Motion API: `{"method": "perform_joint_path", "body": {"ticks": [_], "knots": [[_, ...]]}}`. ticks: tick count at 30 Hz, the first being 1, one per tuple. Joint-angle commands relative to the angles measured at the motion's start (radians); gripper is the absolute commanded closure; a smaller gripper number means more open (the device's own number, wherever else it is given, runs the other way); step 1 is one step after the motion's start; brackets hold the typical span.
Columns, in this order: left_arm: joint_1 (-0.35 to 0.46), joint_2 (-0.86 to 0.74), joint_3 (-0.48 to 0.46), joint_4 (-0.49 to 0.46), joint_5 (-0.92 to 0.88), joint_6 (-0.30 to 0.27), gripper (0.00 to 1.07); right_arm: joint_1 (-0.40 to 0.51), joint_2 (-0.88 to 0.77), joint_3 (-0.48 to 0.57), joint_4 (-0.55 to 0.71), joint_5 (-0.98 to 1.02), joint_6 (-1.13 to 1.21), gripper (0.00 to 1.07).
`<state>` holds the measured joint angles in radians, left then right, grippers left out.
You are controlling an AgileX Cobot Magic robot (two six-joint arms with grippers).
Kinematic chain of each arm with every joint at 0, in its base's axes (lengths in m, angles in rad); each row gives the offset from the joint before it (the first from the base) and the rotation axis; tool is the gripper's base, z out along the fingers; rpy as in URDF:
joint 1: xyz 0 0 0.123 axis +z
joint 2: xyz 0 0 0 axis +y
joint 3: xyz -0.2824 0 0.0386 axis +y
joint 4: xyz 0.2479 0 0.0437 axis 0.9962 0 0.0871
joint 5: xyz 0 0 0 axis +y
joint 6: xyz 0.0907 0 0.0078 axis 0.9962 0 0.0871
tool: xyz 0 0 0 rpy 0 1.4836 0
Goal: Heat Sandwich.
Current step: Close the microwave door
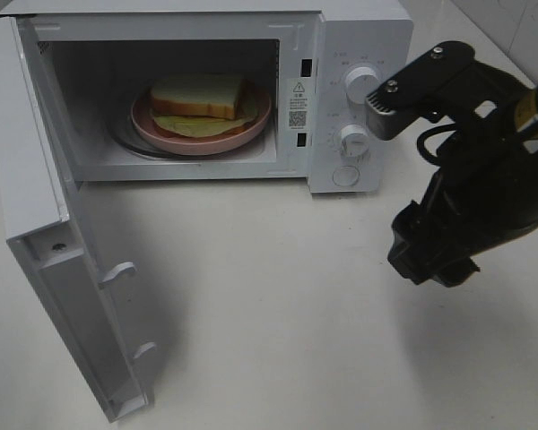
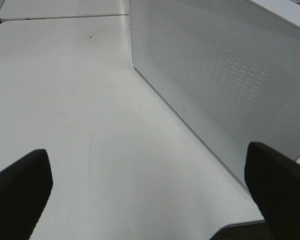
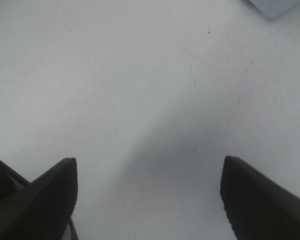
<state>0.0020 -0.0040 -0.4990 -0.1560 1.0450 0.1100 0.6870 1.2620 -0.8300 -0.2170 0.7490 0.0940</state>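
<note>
Sandwich (image 1: 197, 96) inside microwave (image 1: 359, 36), on pink plate (image 1: 262, 121) | door (image 1: 81, 305) wide open | left tool (image 2: 146, 149) spread, empty, beside microwave | right tool (image 3: 148, 161) spread, empty, before microwave | step, I judge: push door shut smoothly, without shifting microwave.

Microwave (image 1: 359, 36) casing: smooth white, faint sheen. Door (image 2: 230, 85) panel: fine dotted texture. Table (image 1: 278, 313): matt white. Pads (image 3: 50, 195) of right gripper (image 3: 149, 160): matt black, ribbed.
</note>
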Motion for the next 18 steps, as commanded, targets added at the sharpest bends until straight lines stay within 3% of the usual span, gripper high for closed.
{"method": "perform_joint_path", "body": {"ticks": [1, 18], "knots": [[-0.005, -0.023, 0.003, 0.003, -0.006, -0.006, 0.05, 0.003, -0.040, 0.003, -0.002, 0.066, 0.024, 0.31], [-0.005, -0.023, 0.003, 0.003, -0.006, -0.006, 0.05, 0.003, -0.344, 0.003, 0.025, 0.352, 0.045, 0.31]]}}
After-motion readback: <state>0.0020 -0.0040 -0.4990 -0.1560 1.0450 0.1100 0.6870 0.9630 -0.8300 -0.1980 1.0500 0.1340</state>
